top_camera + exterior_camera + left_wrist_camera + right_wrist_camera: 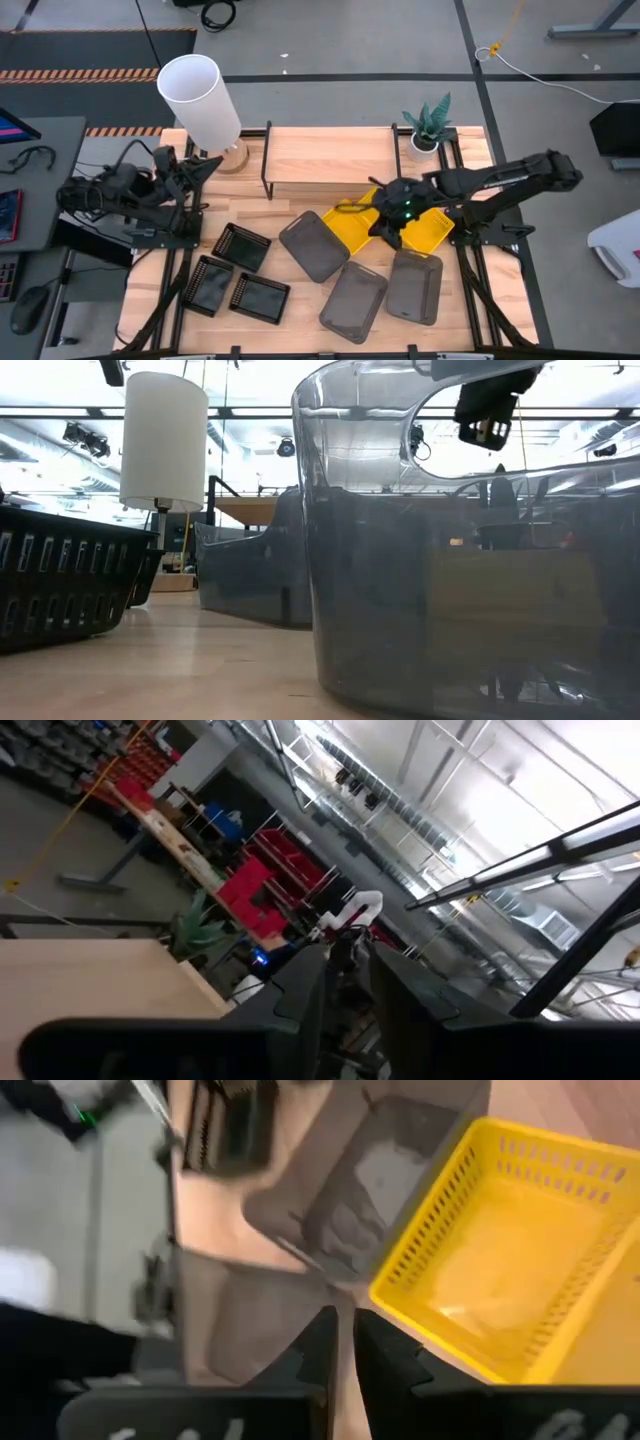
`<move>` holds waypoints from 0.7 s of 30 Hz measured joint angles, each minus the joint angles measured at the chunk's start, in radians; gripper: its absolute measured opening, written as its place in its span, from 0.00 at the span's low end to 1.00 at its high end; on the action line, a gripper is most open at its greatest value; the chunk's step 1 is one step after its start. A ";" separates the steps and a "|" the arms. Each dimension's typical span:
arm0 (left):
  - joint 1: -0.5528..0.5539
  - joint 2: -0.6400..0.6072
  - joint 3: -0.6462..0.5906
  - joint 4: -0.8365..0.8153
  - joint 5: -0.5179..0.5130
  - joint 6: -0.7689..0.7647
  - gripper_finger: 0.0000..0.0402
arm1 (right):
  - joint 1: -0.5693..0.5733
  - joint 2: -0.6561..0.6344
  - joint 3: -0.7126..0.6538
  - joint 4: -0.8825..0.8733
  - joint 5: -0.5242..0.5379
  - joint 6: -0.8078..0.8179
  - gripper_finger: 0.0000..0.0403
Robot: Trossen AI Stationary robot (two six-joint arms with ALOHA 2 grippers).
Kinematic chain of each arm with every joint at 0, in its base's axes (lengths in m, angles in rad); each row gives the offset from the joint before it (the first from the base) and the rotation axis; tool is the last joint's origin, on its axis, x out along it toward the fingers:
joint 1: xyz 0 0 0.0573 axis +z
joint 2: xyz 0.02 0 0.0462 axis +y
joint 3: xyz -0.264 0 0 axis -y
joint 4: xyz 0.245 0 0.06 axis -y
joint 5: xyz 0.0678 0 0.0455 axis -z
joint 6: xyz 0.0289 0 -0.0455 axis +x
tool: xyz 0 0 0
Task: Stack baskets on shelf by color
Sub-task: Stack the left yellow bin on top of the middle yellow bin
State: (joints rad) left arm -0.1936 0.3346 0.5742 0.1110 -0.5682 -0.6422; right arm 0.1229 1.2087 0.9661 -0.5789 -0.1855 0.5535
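Currently right gripper (392,232) is hovering over the yellow baskets (352,227) at table centre, fingers nearly closed, gripping nothing visible. Should open wider and straddle one rim. Shelf (330,158) at 12 o'clock. Left gripper (205,168) parked, state unclear.

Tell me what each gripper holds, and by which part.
Nothing visibly held. The right gripper hangs nearly shut above the yellow baskets; the left gripper is raised off the table, empty.

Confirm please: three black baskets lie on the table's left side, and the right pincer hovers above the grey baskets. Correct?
Not quite. In the high view the right pincer hovers above the yellow baskets, not the grey ones. The three black baskets do lie on the left.
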 joint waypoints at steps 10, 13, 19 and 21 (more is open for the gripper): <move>0.000 0.012 0.025 -0.026 0.028 -0.014 0.37 | 0.052 0.173 0.156 -0.174 0.062 -0.361 0.08; 0.000 0.014 0.025 -0.029 0.031 -0.020 0.37 | 0.055 0.207 0.162 -0.176 0.061 -0.447 0.13; 0.000 0.012 0.025 -0.027 0.031 -0.022 0.36 | 0.065 0.259 0.163 -0.202 0.069 -0.562 0.33; 0.000 0.012 0.025 -0.027 0.031 -0.024 0.36 | 0.077 0.279 0.181 -0.236 0.086 -0.616 0.39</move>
State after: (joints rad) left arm -0.1936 0.3470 0.5987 0.0837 -0.5373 -0.6657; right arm 0.1995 1.4874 1.1472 -0.8152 -0.0996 -0.0622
